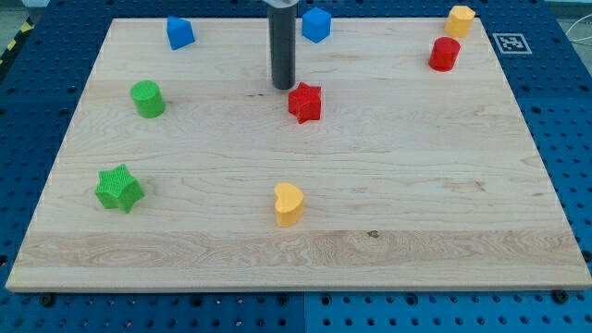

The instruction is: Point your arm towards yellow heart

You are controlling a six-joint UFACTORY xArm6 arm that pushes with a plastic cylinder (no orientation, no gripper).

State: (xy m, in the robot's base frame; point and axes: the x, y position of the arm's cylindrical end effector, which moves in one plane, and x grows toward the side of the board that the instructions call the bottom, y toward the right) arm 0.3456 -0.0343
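Observation:
The yellow heart (289,203) lies on the wooden board (416,185) at the lower middle of the view. My tip (283,87) is at the upper middle, well above the heart in the view and apart from it. The tip stands just left of and slightly above the red star (304,102), close to it but with a small gap.
A blue block (179,32) sits at the top left, a blue cube (316,24) at the top middle. A yellow block (460,19) and a red cylinder (444,54) are at the top right. A green cylinder (147,98) and a green star (119,188) are on the left.

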